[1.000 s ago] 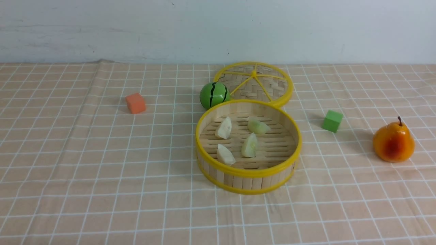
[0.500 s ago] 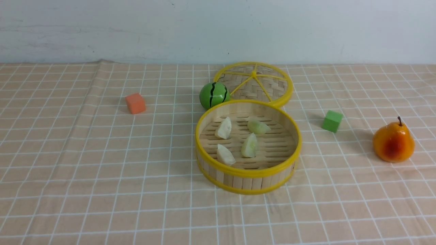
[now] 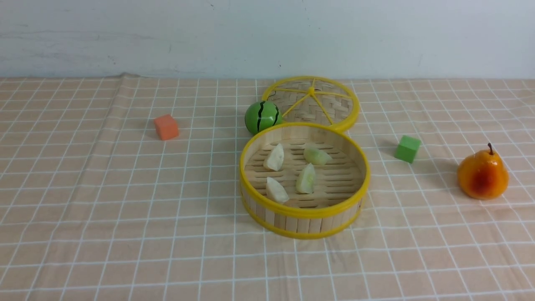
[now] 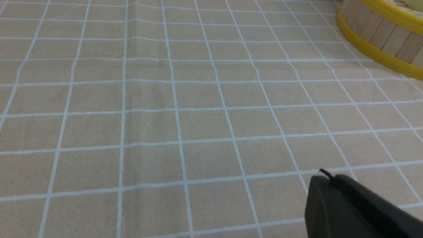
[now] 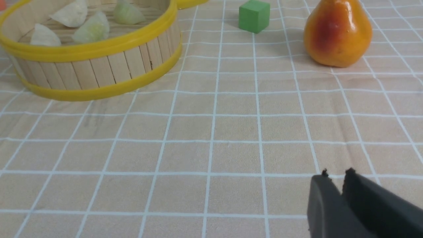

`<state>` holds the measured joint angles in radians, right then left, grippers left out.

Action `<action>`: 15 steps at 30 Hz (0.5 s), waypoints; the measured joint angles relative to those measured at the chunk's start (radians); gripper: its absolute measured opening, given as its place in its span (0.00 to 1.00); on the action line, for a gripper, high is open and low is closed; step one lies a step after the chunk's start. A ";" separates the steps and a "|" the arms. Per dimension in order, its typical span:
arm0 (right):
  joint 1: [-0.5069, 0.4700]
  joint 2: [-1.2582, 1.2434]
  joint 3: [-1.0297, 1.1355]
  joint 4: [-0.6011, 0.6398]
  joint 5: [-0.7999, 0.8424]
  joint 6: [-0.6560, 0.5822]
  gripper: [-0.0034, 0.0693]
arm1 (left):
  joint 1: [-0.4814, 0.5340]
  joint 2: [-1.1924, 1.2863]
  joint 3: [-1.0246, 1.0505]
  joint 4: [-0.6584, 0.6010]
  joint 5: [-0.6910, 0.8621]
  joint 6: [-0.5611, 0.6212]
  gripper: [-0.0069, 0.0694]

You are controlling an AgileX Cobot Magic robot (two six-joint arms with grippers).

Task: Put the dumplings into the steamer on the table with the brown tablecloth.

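Four toy dumplings [image 3: 294, 169] lay inside the steamer [image 3: 304, 211] on the brown tablecloth [image 3: 104, 200]; the task looked finished.

From the left: an orange cube [image 3: 166, 126], a striped green ball [image 3: 262, 116], the round bamboo steamer with slatted floor, wood-strip wall and glossy yellow rims (its woven lid [image 3: 311, 102] flat behind), a green cube [image 3: 407, 148], a shiny pear [image 3: 482, 174]. None remained outside on the grid-lined cloth. The left gripper [image 4: 325, 178] was closed and empty; the right gripper [image 5: 335, 177] stood slightly parted, holding nothing.
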<state>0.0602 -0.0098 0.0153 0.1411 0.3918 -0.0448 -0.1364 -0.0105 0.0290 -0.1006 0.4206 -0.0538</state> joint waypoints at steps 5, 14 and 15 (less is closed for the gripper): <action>0.000 0.000 0.000 0.000 0.000 0.000 0.18 | 0.000 0.000 0.000 0.000 0.000 0.000 0.07; 0.000 0.000 0.000 -0.001 0.000 0.000 0.20 | 0.000 0.000 0.000 0.001 0.000 0.000 0.07; 0.000 0.000 0.000 -0.001 0.000 0.000 0.20 | 0.000 0.000 0.000 0.001 0.000 0.000 0.07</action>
<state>0.0602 -0.0098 0.0153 0.1403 0.3918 -0.0448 -0.1364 -0.0105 0.0290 -0.0997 0.4206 -0.0538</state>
